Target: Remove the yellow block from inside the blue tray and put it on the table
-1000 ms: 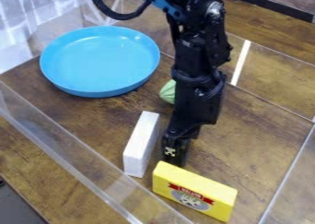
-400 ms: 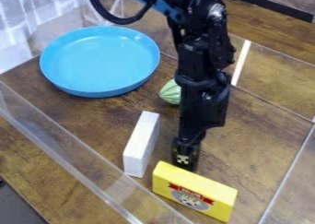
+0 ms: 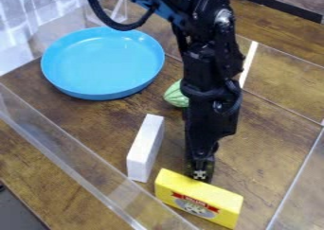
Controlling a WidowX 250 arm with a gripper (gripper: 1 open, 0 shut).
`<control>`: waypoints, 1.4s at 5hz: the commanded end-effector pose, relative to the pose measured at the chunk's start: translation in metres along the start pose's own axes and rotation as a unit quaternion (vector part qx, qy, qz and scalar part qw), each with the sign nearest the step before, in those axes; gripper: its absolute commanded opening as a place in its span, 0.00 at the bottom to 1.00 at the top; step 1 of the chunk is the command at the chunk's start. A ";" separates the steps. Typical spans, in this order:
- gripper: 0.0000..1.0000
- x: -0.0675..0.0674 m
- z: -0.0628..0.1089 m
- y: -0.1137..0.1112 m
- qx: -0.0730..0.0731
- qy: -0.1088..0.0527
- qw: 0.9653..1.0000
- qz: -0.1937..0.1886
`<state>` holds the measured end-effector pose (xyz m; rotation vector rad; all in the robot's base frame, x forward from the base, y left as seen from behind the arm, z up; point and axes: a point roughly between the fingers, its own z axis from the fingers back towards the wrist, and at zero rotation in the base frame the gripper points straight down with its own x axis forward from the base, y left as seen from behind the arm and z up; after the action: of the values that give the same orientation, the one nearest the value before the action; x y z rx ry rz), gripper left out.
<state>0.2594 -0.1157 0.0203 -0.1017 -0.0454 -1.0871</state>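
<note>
Single camera view, looking down across the surface (image 3: 272, 92), dark brown wood grain, with clear plastic walls along the near and left edges.

Far left: blue tray (image 3: 101, 61), round and shallow, nothing in it as far as can be seen. Just right of its near rim, a small green object (image 3: 175, 96), half hidden behind the black arm (image 3: 206, 73); too covered to name.

Near centre: white block (image 3: 147, 147), long axis running near to far. Right of it and nearer the camera: yellow block (image 3: 199, 197), standing on its long edge with the red-and-white label facing the near side, well apart from the tray and close to the near wall.

Directly above the far edge of the yellow block: hand (image 3: 199, 166), pointing straight down, fingertips just over or at the block's far edge; contact cannot be settled from this angle. Fingers close together, gripping nothing.

Judging progress: still early. Block out of the tray, resting on the surface, not yet grasped. Tray apparently bare. Still to come: taking hold of the block, which sits close beneath the fingertips and could be dragged or tipped by a careless approach.
</note>
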 end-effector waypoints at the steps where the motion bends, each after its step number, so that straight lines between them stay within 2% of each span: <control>1: 1.00 0.008 0.013 0.011 0.016 -0.023 0.999 0.018; 2: 1.00 0.009 0.011 0.004 0.016 -0.025 0.999 0.018; 4: 1.00 0.008 0.008 -0.009 0.011 -0.027 0.999 -0.029; 5: 1.00 0.013 0.007 -0.012 0.012 -0.030 0.999 -0.021; 7: 1.00 0.024 0.004 -0.014 0.002 -0.033 0.997 -0.070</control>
<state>0.2537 -0.1357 0.0198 -0.1358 -0.0845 -1.2009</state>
